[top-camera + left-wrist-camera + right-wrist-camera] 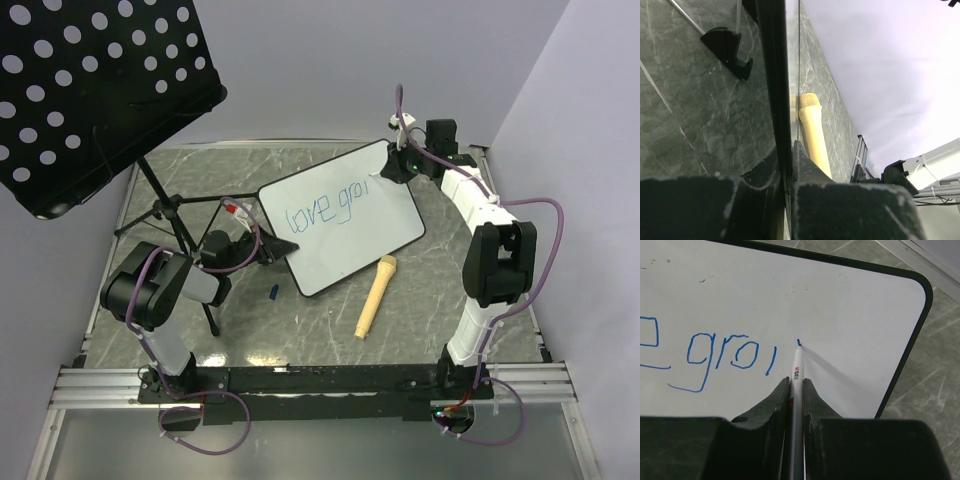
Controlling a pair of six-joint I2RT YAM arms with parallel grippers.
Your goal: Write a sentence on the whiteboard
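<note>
While my left gripper clamps the whiteboard by its left edge at mid-table, the sentence reads only "love gro" plus one stroke. My right gripper pinches the marker, tip at the board beside that stroke; I should finish the "w" with light, even pressure, wrist steady.
</note>
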